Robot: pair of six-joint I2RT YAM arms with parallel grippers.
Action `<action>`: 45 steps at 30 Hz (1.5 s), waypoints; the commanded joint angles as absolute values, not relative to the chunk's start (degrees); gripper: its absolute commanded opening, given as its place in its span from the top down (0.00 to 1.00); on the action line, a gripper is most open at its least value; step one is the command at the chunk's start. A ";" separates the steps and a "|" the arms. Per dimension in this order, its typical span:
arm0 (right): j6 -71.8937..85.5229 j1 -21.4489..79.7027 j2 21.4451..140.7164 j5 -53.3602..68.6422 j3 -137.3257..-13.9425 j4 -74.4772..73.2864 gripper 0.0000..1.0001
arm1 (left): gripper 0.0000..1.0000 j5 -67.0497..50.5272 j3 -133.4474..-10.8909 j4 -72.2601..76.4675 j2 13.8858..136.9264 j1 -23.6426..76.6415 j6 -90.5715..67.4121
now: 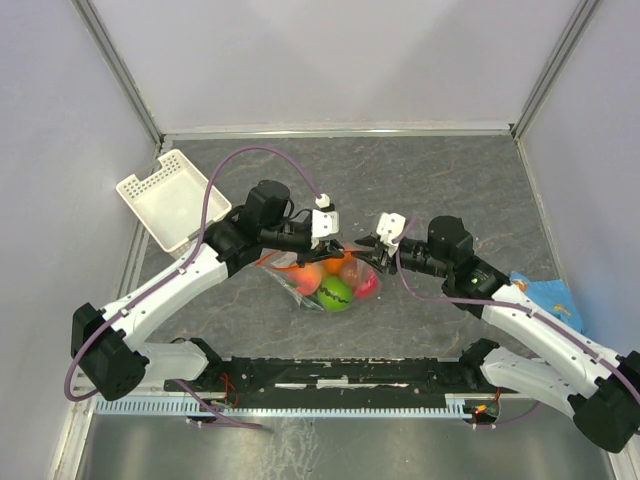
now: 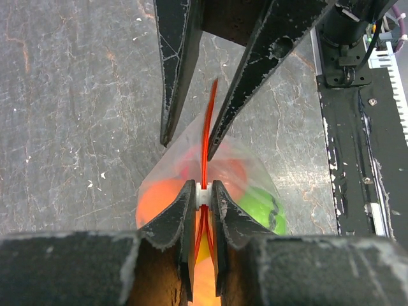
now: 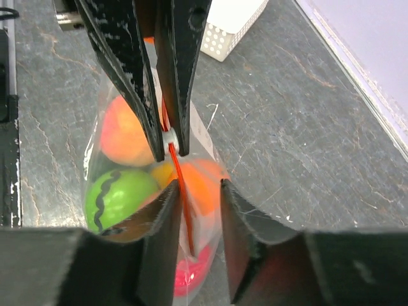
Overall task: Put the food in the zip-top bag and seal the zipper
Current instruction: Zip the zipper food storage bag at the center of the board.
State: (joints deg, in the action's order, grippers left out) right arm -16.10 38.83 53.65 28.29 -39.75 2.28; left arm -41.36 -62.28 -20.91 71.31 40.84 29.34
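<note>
Right of the white perforated plastic basket [image 1: 145,168], we see our left end effector [image 2: 203,191] clamped on the thin orange-red zipper [image 2: 205,140] of the clear crinkly zip-top bag [image 1: 283,272] holding rounded toy food [image 1: 335,292], while our right end effector [image 3: 195,189] straddles that strip, fingers apart.

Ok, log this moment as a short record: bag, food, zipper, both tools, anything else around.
bag: clear crinkly plastic zip-top bag, between the two arms, mouth edge up
food: small rounded toy fruits and vegetables, those visible all inside the bag
zipper: orange-red zipper strip, fully sealed or not cannot tell
left tool: shut on the strip at its white slider
right tool: open, one finger either side of the strip
other: white perforated plastic basket, far left
</note>
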 commanded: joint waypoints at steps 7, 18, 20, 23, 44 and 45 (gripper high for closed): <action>-17.27 38.54 52.10 23.69 -43.64 -2.14 0.98 | 0.89 -40.98 -64.28 -18.82 69.18 40.66 25.48; -13.65 38.48 44.97 3.80 -41.56 -4.92 0.98 | 0.89 -35.23 -58.90 -15.21 65.28 40.71 19.85; -12.93 38.48 44.28 0.90 -41.13 -4.77 0.98 | 0.89 -34.24 -58.09 -14.52 64.78 40.66 19.00; -11.68 38.46 43.34 -3.05 -40.49 -4.20 0.98 | 0.90 -32.89 -56.45 -13.41 63.60 40.74 18.02; -6.78 36.72 43.35 -27.39 -43.59 -8.64 0.98 | 0.91 -18.94 -52.12 -12.21 61.59 40.78 15.34; -6.65 36.33 43.64 -27.99 -43.90 -8.87 0.98 | 0.92 -17.77 -52.10 -12.29 61.80 40.78 15.19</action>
State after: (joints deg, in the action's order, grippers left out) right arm -7.68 38.13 43.53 -18.55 -40.07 -10.22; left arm -22.81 -52.10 -13.21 62.24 40.91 17.58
